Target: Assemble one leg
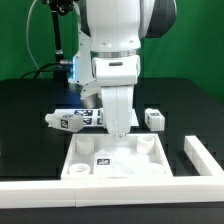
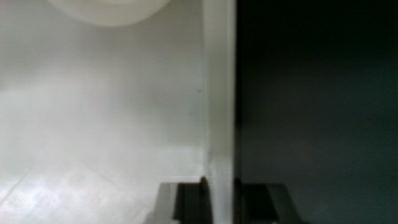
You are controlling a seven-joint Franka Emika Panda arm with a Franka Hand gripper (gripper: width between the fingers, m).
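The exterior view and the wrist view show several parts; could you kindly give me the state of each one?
leg: loose on the table, apart from the tray-like piece, not gripped.
tray-like piece: lying flat, hollow side up, its far wall between the jaws.
gripper: lowered at that wall, jaws astride it and clamping it.
tagged pieces: lying on the table on either side of the gripper, not gripped.

The arm [image 1: 118,60] is cut off by the exterior view's top edge and hides part of the marker board [image 1: 84,118], and the wrist view is blurred, but the gripper [image 2: 221,198] is closed on the tray-like piece's wall.
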